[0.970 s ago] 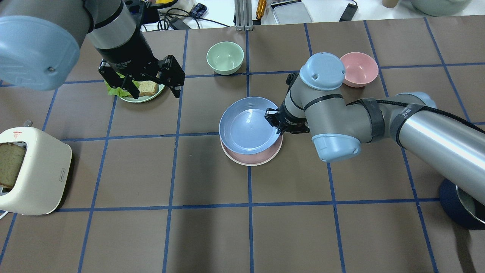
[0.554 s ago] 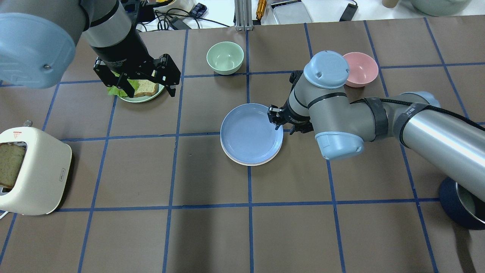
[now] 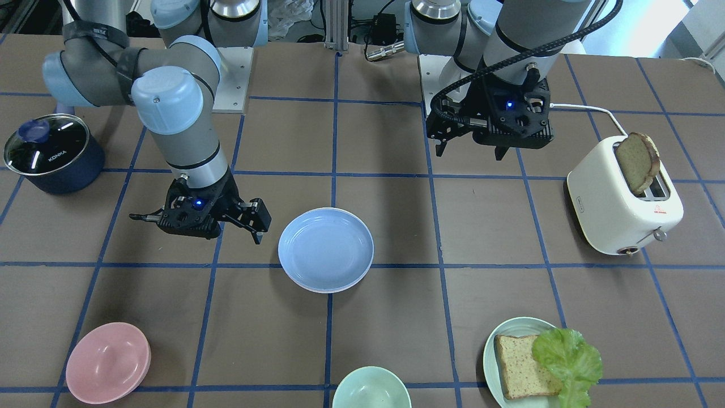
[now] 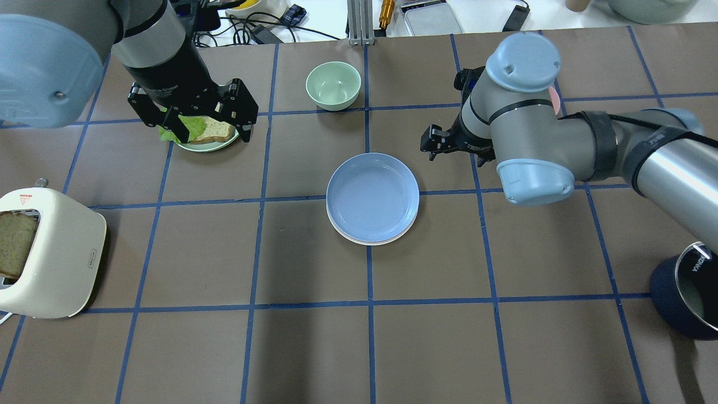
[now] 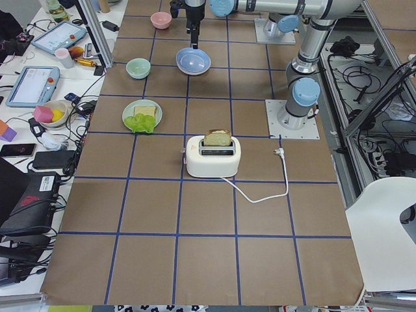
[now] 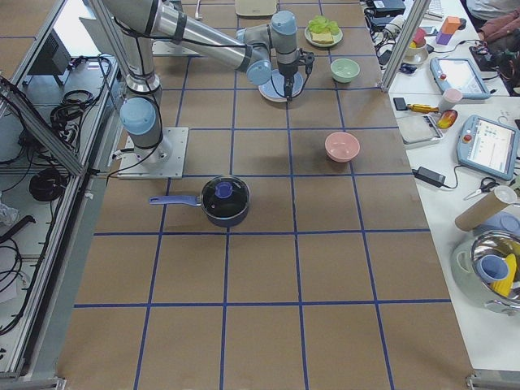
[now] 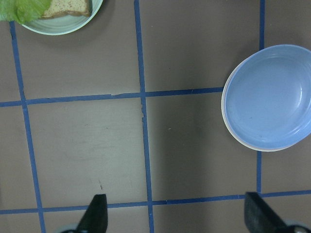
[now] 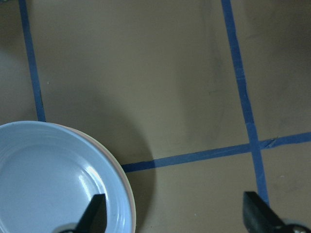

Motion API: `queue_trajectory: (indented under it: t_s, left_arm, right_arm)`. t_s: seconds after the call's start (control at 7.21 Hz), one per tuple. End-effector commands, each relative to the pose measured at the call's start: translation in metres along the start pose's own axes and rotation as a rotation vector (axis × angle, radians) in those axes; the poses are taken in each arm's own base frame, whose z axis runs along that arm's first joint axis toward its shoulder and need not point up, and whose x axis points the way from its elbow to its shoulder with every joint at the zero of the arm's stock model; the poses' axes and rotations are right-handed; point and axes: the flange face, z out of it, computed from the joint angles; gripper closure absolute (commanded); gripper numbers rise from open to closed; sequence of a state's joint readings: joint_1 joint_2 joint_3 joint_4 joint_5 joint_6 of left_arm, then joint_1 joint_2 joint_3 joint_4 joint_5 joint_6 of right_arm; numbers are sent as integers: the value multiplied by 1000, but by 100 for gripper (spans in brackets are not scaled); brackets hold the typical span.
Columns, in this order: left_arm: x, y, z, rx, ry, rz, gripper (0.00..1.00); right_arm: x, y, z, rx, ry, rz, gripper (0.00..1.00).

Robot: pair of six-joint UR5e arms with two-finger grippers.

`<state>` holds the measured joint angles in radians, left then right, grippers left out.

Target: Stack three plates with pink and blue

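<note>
The light blue plate (image 4: 372, 197) lies flat on top of the stack at the table's middle, and it also shows in the front view (image 3: 325, 248). A thin cream-white rim (image 4: 359, 240) peeks out beneath it. The pink plate is hidden under the blue one. My right gripper (image 4: 449, 150) is open and empty, off the plate's rim on the far right side. Its fingers (image 8: 95, 216) frame the plate's edge (image 8: 58, 184) in the right wrist view. My left gripper (image 4: 214, 134) is open and empty, high above bare table between the blue plate and the toaster.
A mint plate with bread and lettuce (image 4: 221, 143) is at the far left. A mint bowl (image 4: 333, 85) stands at the back. A pink bowl (image 3: 107, 362) sits beyond my right arm. A toaster (image 4: 50, 252) is at the near left and a dark pot (image 3: 48, 150) at the near right.
The blue plate, tilted in my right gripper a second ago, now lies flat on the stack. My right gripper let go and drew back to the far right. My left arm drifted slightly left.
</note>
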<state>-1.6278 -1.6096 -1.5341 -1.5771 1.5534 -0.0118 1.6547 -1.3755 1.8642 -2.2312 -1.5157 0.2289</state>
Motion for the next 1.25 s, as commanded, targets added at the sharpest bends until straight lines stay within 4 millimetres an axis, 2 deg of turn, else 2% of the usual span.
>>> queue_trajectory:
  t_s: [0.0, 0.28, 0.42, 0.55, 0.83, 1.11]
  left_arm:
    - [0, 0, -1, 2, 1, 2, 0]
    - [0, -1, -2, 10, 1, 4, 0]
    - [-1, -1, -1, 5, 1, 1, 0]
    - [-1, -1, -2, 7, 1, 1, 0]
    - [0, 0, -3, 5, 0, 1, 0]
    - [-1, 1, -3, 5, 0, -1, 0]
  right_arm:
    - [-4, -13, -78, -66, 31, -39, 0]
    - [2, -3, -128, -146, 64, -134, 0]
    - [25, 4, -157, -126, 81, -111, 0]
    - [31, 13, -178, -108, 66, -106, 0]
    - [32, 13, -179, -115, 20, -100, 0]
    - [36, 15, -180, -133, 33, -210, 0]
